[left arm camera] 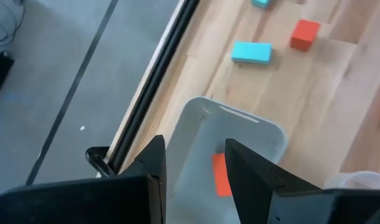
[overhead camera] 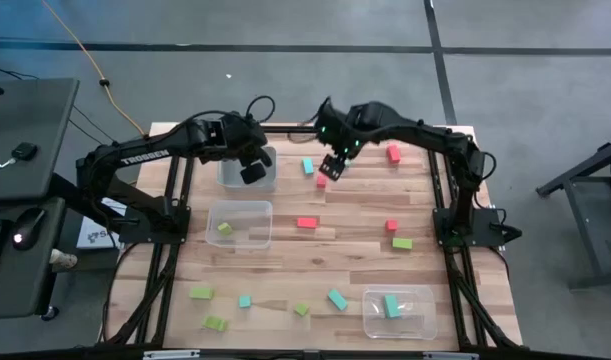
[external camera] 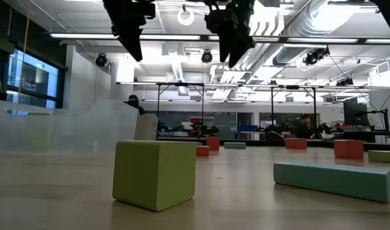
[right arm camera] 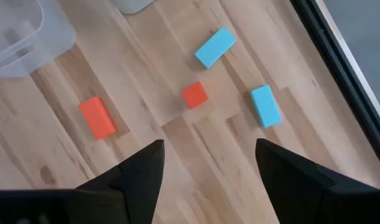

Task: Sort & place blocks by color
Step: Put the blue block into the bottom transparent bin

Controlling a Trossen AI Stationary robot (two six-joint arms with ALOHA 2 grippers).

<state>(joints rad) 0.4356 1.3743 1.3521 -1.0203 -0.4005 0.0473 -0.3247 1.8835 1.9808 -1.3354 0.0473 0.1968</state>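
The left pincer (overhead camera: 253, 172) hangs over the clear tub (overhead camera: 268, 180) at the upper centre of the high view, its fingers parted and nothing seen between them; a red block (left arm camera: 221, 175) lies in that tub below. The right pincer (overhead camera: 334, 167) is held wide open and empty above a small red cube (right arm camera: 194, 95), with two teal bars (right arm camera: 214, 46) just beside it. The step in hand is judged to be a pick of that cube: the pincer should be centred over it and lowered straight, so that the teal bars are not nudged. Other blocks (overhead camera: 306, 223) lie scattered over the counter (overhead camera: 355, 260). The red block inside the tub is shown only by the left wrist view. From the low view, the height of both pincers above the counter is shown, which is lost in the high view.
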